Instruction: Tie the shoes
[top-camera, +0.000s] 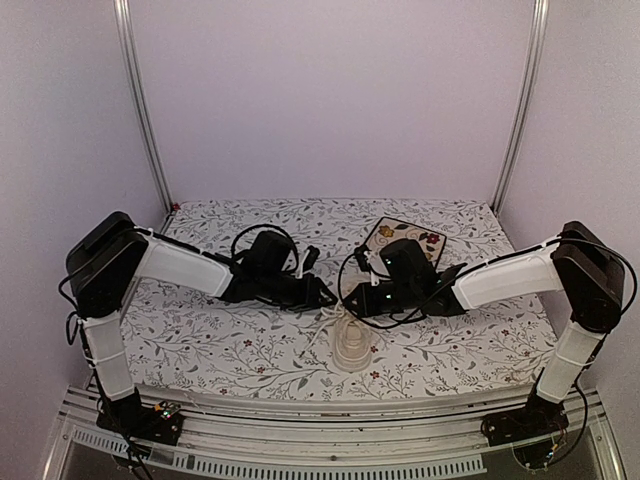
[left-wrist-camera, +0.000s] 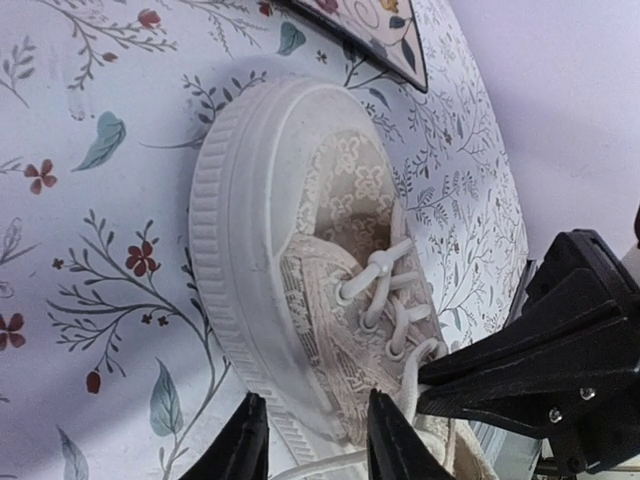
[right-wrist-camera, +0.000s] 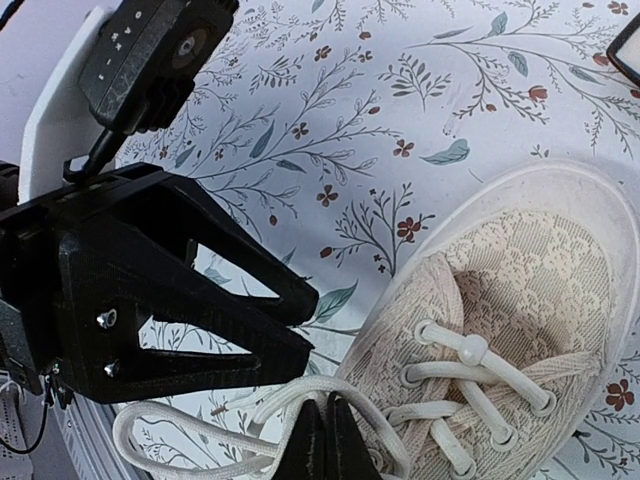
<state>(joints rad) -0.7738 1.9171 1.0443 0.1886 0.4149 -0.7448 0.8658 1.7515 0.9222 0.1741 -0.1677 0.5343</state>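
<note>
My right gripper (right-wrist-camera: 325, 410) clenches the lace (right-wrist-camera: 270, 395). My left gripper (left-wrist-camera: 315, 405) hangs released, straddling slack lace; the sneaker (left-wrist-camera: 330, 230) sits just below both, toward the near edge.

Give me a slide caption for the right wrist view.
Right gripper closed at the sneaker's white laces, left gripper close beside it.

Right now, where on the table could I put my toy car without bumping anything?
Bare cloth lies between the left arm and the near edge, and between the right arm and that edge. The middle is crowded: left fingers and right fingers meet at the sneaker, tile just behind.
</note>
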